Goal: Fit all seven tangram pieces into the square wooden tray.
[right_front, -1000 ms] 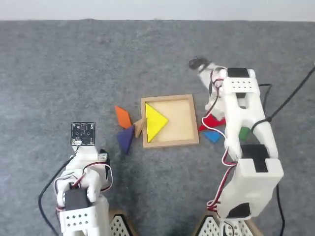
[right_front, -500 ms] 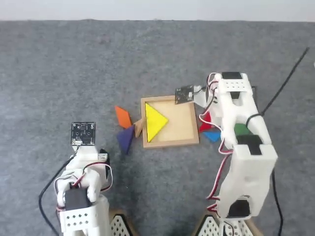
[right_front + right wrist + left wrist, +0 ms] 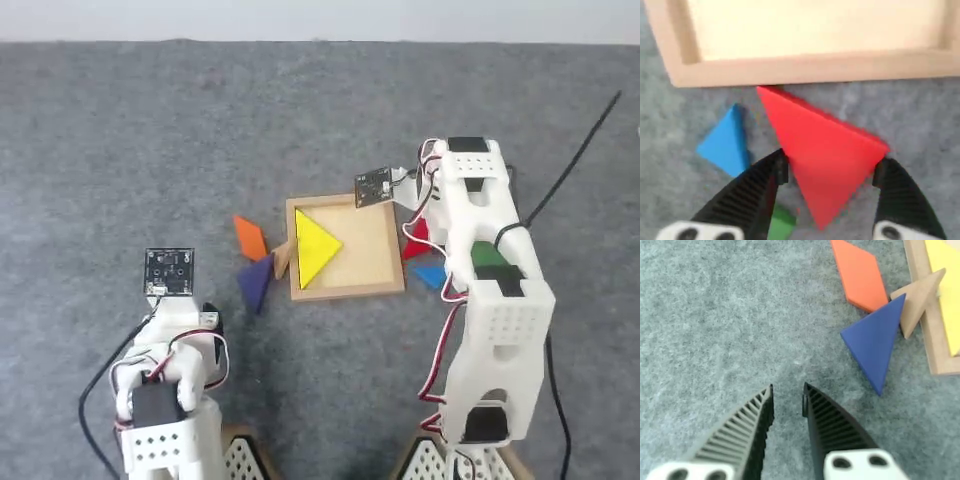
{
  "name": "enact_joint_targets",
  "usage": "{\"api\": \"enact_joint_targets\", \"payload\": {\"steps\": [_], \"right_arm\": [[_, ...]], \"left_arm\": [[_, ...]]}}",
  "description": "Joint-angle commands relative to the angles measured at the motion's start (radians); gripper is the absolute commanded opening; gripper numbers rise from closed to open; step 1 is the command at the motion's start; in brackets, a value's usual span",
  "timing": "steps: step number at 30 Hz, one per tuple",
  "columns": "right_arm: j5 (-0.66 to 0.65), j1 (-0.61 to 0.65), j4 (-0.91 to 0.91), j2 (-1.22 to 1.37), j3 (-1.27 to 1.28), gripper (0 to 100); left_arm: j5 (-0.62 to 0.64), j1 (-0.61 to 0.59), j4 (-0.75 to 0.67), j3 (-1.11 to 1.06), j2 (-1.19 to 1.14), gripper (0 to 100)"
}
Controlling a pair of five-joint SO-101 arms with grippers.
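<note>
Grey carpet [image 3: 150,130] meets a pale wall [image 3: 300,18] at the far edge. The right gripper [image 3: 831,161] is spread astride the red wooden triangle [image 3: 825,145], just right of the square wooden tray [image 3: 345,290]. The left gripper [image 3: 787,400] hangs slightly parted over carpet.

Right arm [image 3: 480,250]: a second ago it stretched out past the far right corner of the tray [image 3: 345,291]. It has since come lower and now bends down close beside the tray's right edge.
Right gripper [image 3: 831,164]: it was already close beside the tray's right edge, a little higher and turned another way. It has come down low over the red triangle [image 3: 820,145], jaws apart, one finger on each side of it.
Camera board [image 3: 375,187]: it swung in over the tray's far right corner half a second ago and has barely shifted since.
Red triangle, high view: the arm now covers more of it, so only a sliver shows.
</note>
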State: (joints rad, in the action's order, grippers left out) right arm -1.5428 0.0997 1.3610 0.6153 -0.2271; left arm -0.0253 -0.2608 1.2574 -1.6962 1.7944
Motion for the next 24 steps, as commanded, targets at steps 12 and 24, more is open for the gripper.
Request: {"api": "enact_joint_targets", "payload": {"steps": [12,24], "right_arm": [[-0.08,0.067,-0.03,0.041,-0.064,40.7],[-0.11,0.002,-0.062,0.137,-0.064,40.5]], "left_arm": [[-0.002,-0.006,0.003,0.013,0.02,9],[-0.002,-0.006,0.003,0.013,0.02,9]]}}
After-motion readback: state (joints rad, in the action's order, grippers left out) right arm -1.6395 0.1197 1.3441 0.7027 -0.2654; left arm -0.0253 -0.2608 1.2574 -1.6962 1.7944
